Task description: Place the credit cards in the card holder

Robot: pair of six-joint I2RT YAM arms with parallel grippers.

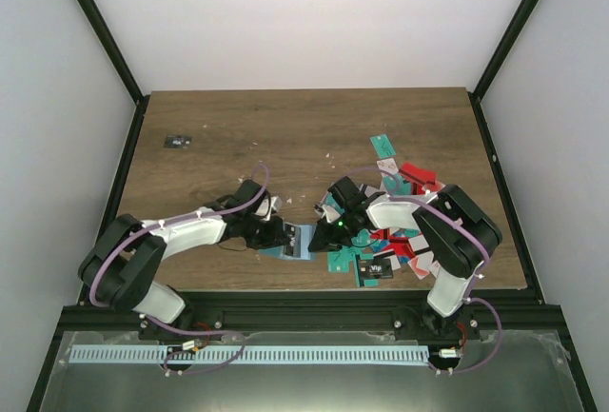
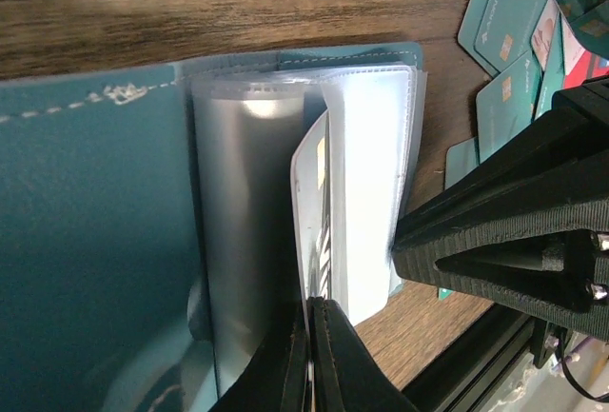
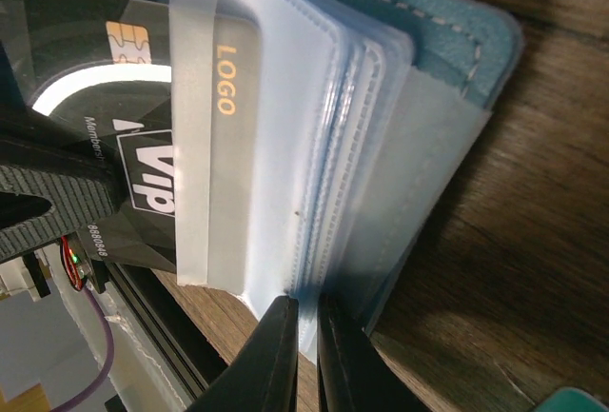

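The teal card holder (image 1: 298, 244) lies open near the table's front edge, between both grippers. Its clear plastic sleeves (image 2: 366, 146) fan out from the cover (image 2: 86, 193). My left gripper (image 2: 310, 312) is shut on a black credit card (image 3: 95, 98) with a chip and "VIP" lettering. That card is partly inside a clear sleeve (image 3: 257, 117). My right gripper (image 3: 306, 309) is shut on the edges of the holder's sleeves, beside the teal cover (image 3: 447, 41). Many more credit cards (image 1: 404, 241), mostly teal and red, lie heaped on the right.
A small black object (image 1: 177, 141) with white marks lies at the far left. Teal cards (image 2: 509, 22) lie close to the holder's right side. The table's front edge and black rail (image 1: 304, 298) run close to the grippers.
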